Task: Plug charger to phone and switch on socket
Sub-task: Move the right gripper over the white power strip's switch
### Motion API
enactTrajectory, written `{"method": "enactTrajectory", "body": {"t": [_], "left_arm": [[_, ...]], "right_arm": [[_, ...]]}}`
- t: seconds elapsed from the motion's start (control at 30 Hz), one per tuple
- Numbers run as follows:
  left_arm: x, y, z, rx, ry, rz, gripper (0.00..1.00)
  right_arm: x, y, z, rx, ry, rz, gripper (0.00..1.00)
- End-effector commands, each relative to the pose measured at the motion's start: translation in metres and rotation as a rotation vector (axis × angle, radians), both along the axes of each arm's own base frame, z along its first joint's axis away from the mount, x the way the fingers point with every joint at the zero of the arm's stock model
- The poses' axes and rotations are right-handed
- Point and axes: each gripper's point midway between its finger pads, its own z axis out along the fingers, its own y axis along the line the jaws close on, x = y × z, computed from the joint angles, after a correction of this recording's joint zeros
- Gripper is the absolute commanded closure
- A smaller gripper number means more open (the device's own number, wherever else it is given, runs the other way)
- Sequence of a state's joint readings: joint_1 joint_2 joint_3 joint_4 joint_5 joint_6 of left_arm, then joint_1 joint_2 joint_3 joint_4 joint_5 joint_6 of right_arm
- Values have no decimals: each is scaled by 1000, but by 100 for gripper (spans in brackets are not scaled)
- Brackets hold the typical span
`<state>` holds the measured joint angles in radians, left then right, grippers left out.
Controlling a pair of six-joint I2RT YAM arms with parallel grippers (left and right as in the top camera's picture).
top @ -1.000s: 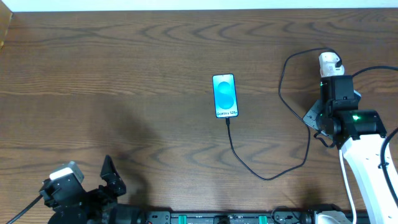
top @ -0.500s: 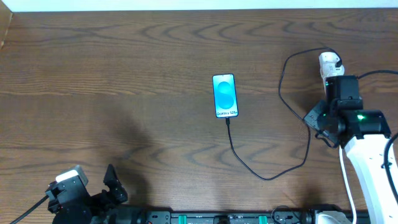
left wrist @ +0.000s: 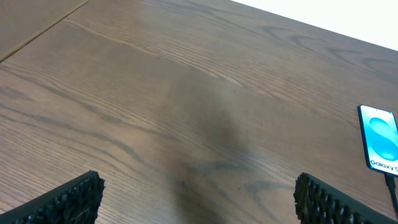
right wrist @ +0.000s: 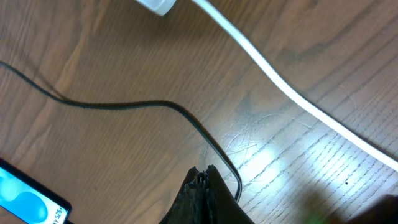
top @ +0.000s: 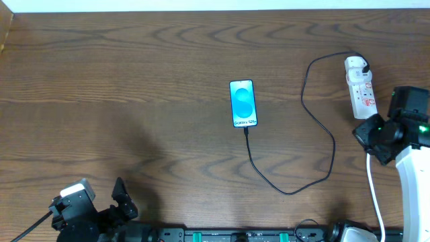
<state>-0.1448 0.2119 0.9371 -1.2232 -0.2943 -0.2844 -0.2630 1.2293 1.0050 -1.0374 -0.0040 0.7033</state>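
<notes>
Phone (top: 243, 103): one; charger (top: 289, 193): one; socket (top: 359, 87): one.

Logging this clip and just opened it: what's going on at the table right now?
Nothing is being held. The phone lies in the middle of the table, screen lit, with the black cable plugged into its bottom edge. The cable loops right to the white power strip, where its plug sits. The right gripper, shut, hangs near the strip without touching it. The left gripper is open at the near-left corner. Whether the strip's switch is on can't be told.
</notes>
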Motion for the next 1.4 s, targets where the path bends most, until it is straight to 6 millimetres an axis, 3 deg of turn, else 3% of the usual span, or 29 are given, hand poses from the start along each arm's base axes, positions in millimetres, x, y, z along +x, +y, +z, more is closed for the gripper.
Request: {"method": "enactTrajectory", "body": {"t": [0.0, 0.4, 0.6, 1.03, 1.37], "left_arm": [[-2, 2, 4, 0, -13, 13, 2], [-2, 2, 4, 0, -15, 13, 2], [-2, 2, 4, -1, -18, 13, 2], [-2, 2, 4, -1, -18, 13, 2], [-2, 2, 4, -1, -18, 13, 2]], "right_arm": [[-2, -4, 1, 23, -5, 0, 99], [-5, -20, 11, 13, -11, -41, 99], [-4, -28, 25, 2, -7, -38, 99], [43, -56, 25, 20, 113, -18, 99], [91, -79, 7, 29, 159, -21, 99]]}}
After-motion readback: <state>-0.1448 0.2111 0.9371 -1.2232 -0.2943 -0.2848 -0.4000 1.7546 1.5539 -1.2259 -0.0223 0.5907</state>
